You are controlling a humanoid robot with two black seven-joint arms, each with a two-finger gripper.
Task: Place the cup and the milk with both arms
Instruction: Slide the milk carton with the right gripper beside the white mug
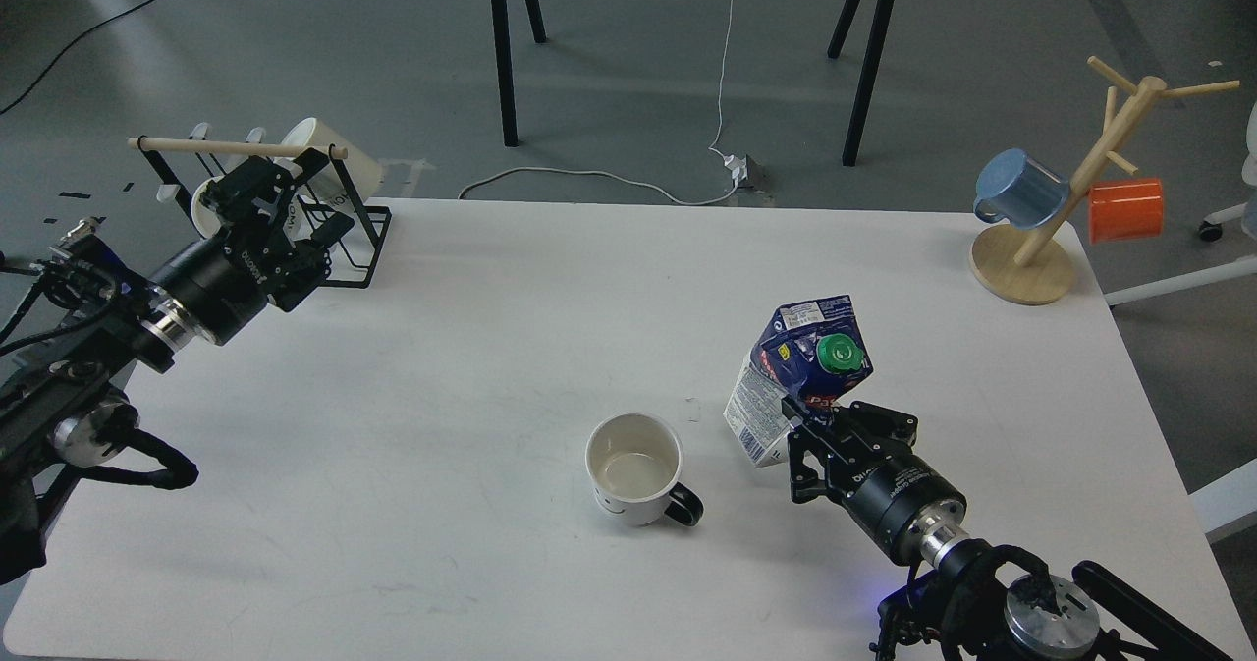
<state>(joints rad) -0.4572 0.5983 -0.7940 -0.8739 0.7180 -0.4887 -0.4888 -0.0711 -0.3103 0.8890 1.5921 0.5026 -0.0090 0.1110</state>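
Right gripper (797, 423) clamps the tilted milk carton (797, 374) beside the white mug (634, 468) (next: lower it upright); left gripper's (263, 217) closure is unclear.

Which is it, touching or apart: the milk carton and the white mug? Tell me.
Apart. The head view shows bare table between the milk carton, held by the right gripper, and the white mug.

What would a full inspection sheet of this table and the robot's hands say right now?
Surface: white table, faint scuffs.
Job's things: white cup upright, empty; milk carton tilted, green cap, just right of the cup.
Clutter: black wire rack with white cups; wooden mug tree with blue and orange mugs.
Grippers: right gripper shut on the carton; left gripper by the rack, state unclear.
Cables: white cable on the floor.
Surroundings: grey floor, black stand legs.
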